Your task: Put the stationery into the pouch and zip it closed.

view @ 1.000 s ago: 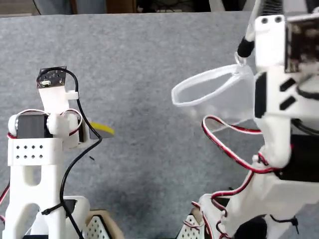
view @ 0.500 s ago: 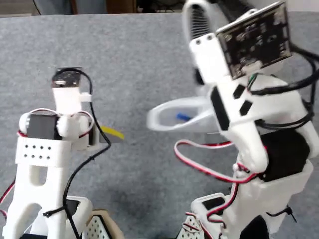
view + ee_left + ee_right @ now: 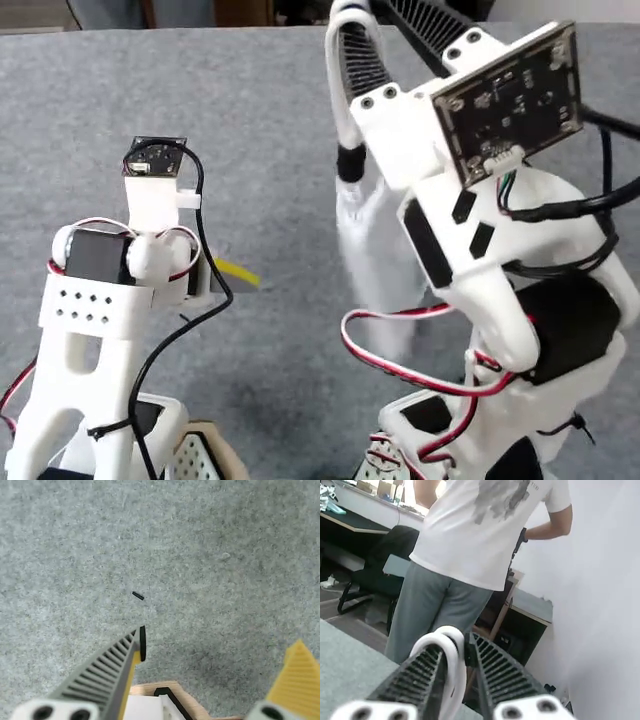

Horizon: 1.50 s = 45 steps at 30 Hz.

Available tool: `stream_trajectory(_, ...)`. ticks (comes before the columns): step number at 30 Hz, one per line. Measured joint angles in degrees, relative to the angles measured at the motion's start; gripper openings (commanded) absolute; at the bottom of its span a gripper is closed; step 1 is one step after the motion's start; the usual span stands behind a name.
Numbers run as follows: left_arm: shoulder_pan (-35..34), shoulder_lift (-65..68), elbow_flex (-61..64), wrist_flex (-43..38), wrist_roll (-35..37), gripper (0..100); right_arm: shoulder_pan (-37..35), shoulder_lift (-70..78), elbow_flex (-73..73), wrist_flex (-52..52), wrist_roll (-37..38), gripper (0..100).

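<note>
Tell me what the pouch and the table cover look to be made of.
Pouch: probably thin, soft plastic, milky white and slightly see-through; it hangs limp and creased from the right gripper. Table cover: grey felt or short-pile carpet, matte; its surface looks fuzzy and speckled.

The right gripper, raised at 12 o'clock, is clamped on the strap of the white pouch, which hangs limp just past centre over the grey table. At 8 o'clock stands the left arm, one yellow finger pointing toward 3 o'clock.
</note>
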Motion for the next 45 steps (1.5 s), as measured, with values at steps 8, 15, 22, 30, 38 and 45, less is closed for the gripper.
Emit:
stream_trajectory(8, 0.4, 0.0, -1.0, -0.1, 0.0, 52, 0.0, 0.0, 0.0, 0.8, 0.0, 1.2)
stream_trajectory(15, 0.6, 0.0, -7.0, -1.4, -1.0, 52, -0.1, 0.0, 0.0, 2.2, 0.0, 1.2)
stream_trajectory(22, 7.5, -3.0, -11.6, -1.1, -2.8, 52, 1.5, 0.0, 0.0, 2.2, 0.0, 1.2)
stream_trajectory(30, 13.5, -9.1, -12.1, -1.1, -3.3, 52, 1.3, 0.0, 0.0, 2.8, 0.0, 1.2)
stream_trajectory(38, 14.2, -9.5, -12.1, -5.6, -5.5, 52, 1.2, 0.0, 0.0, 4.9, 0.0, 1.2)
stream_trajectory(45, 17.8, -9.5, -9.3, -11.6, -6.8, 52, 1.2, 0.0, 0.0, 4.9, 0.0, 1.2)
